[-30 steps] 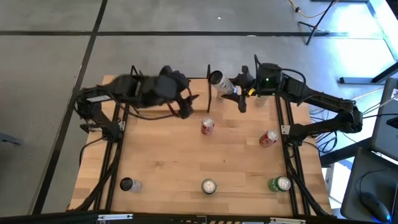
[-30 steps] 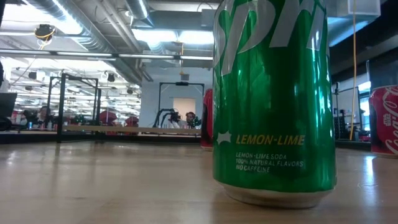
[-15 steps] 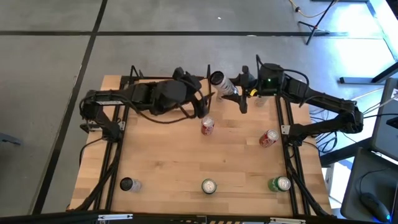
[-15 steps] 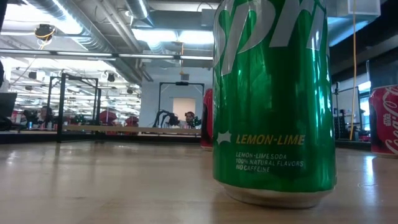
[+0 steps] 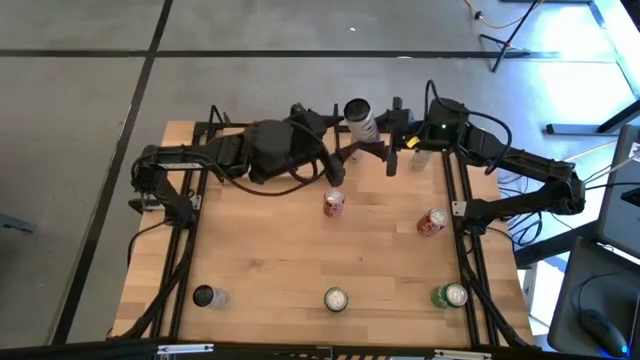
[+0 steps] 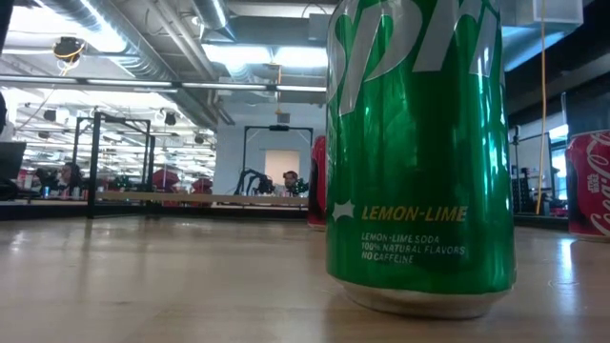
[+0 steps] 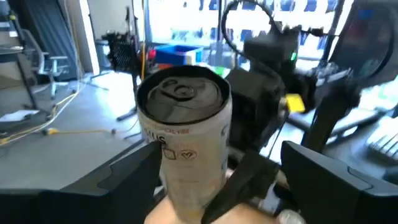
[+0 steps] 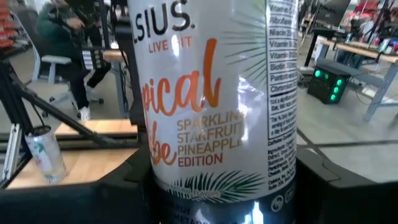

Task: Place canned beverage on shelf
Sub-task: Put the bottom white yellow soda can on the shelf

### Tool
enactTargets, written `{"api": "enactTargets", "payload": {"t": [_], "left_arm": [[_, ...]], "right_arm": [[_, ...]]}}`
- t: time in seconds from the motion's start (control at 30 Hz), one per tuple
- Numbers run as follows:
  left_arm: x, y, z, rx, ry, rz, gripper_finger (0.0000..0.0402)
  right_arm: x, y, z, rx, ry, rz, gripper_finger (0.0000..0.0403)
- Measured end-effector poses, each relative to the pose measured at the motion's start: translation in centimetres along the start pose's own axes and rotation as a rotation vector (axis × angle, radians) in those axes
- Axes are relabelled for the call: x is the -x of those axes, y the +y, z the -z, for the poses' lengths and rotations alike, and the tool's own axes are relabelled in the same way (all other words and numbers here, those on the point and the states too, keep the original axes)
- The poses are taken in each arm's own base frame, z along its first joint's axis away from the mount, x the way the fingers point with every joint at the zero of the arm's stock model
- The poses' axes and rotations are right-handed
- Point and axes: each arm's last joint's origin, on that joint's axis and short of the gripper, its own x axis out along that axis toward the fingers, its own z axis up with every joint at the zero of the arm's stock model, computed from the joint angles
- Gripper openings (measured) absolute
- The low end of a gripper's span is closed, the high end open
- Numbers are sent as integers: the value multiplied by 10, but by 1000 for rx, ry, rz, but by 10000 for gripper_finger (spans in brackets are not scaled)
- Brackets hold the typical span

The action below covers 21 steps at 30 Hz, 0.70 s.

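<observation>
A white can with orange print (image 5: 357, 118) stands nearly upright at the table's far edge, in my right gripper (image 5: 372, 148), which is shut on it. It fills the right wrist view (image 8: 214, 106). My left gripper (image 5: 338, 168) is open just left of it. In the left wrist view the can (image 7: 186, 137) stands between and beyond my left fingers, which do not touch it. The shelf shows in the low view as a light-wood ledge (image 6: 191, 199) in a black rod frame. Its frame (image 5: 212, 118) runs along the far edge. My right gripper pinches the white can's lower body (image 8: 186, 186) between its two fingers (image 8: 329, 177), one on each side. The fingers come level from the table's right side and lie across the can. The can stands nearly upright, top up. Whether its base rests on anything, I cannot tell.
Two red cans (image 5: 333, 203) (image 5: 432, 222) stand mid-table. A dark can (image 5: 205, 296), a white-green can (image 5: 335, 299) and a green can (image 5: 449, 296) stand along the near edge. The green can (image 6: 419, 152) fills the low view.
My left gripper has swung toward the table's right edge, up beside the white can. My right gripper has moved the can toward the far edge and a little right, and the can has tipped from slanting to nearly upright.
</observation>
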Motion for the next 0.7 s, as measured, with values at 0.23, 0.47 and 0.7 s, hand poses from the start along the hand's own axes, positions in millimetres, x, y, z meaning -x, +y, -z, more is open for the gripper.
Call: {"api": "enactTargets", "payload": {"t": [0.23,0.47,0.7], "left_arm": [[-14,6,-3,46,-64,18,315],[-19,2,-7,12,-137,57,314],[-20,2,-6,-6,-129,52,258]], "right_arm": [[-4,13,-6,26,-60,-41,216],[-14,24,-6,26,-72,-1,216],[-14,24,-9,21,-101,41,216]]}}
